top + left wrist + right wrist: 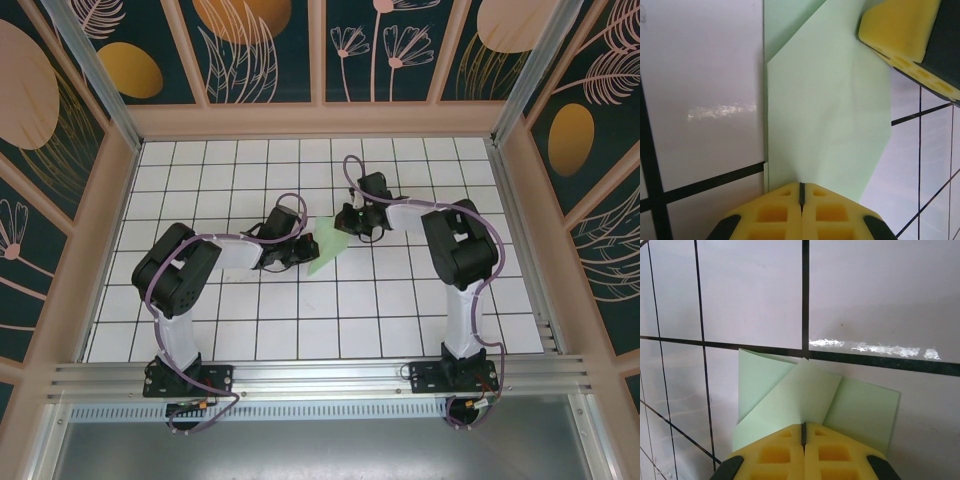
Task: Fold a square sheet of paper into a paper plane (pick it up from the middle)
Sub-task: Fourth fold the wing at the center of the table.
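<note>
Lying on the white tabletop (pixel 315 300) is the pale green paper sheet (pixel 325 248), right between the two grippers. It is partly folded, with flaps bent over each other. The left gripper (pixel 801 192) is closed, its two yellow pads pressed together. Its tips touch the near edge of the sheet, and the sheet spreads out just in front of them. The right gripper (pixel 803 430) is closed too, with its yellow pads tight together. Its tips sit on the sheet where two folded flaps meet, and the flaps fan out in front of it. I cannot tell if either gripper has paper pinched inside. The two grippers are near each other, one at each end of the sheet.
</note>
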